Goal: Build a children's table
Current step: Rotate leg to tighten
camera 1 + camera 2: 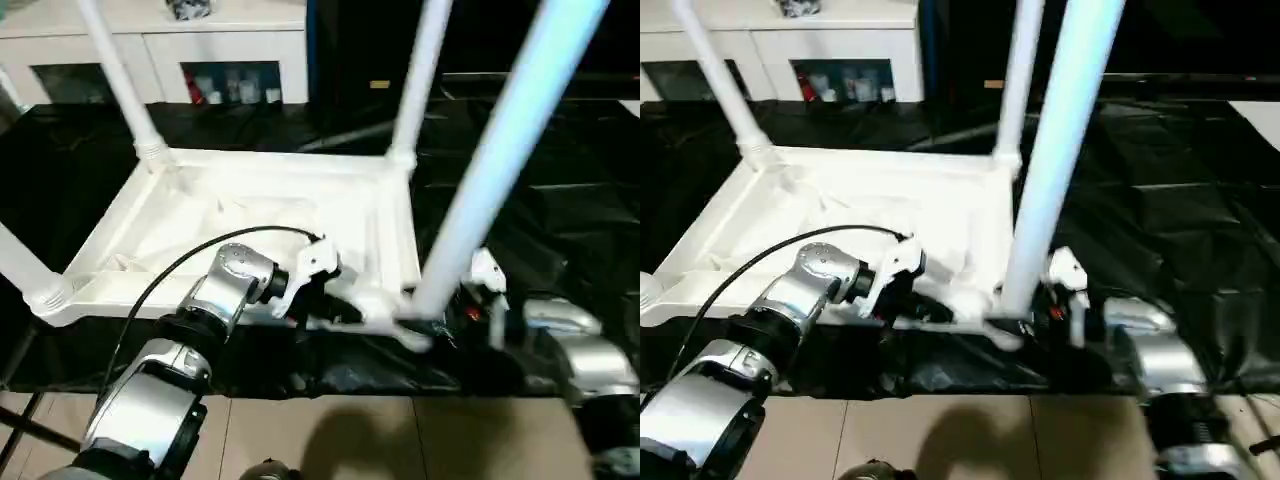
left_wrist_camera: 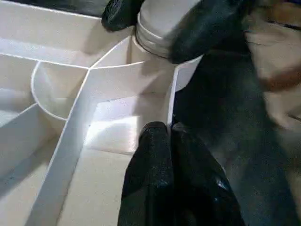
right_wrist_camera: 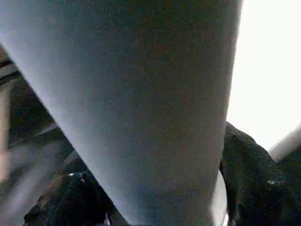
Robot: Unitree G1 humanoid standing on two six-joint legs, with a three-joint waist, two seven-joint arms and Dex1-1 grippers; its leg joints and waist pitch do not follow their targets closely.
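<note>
The children's table lies upside down on a black sheet, its white ribbed top [image 1: 250, 215] facing up. Legs stand in the far-left [image 1: 115, 70], far-right [image 1: 420, 75] and near-left [image 1: 20, 265] sockets. The near-right leg [image 1: 500, 150] rises from its corner socket [image 2: 155, 42]. My right gripper [image 1: 1015, 325] clasps the base of this leg, with black fingers [image 2: 207, 23] on both sides of it. My left gripper [image 2: 163, 129] is closed on the top's outer rim wall near that corner, one finger on each side of it.
A white glass-door cabinet [image 1: 230, 60] stands behind the table. The black sheet [image 1: 540, 210] extends to the right of the top and ends near me at a tan floor [image 1: 350, 430]. A black cable [image 1: 170, 270] arcs over my left forearm.
</note>
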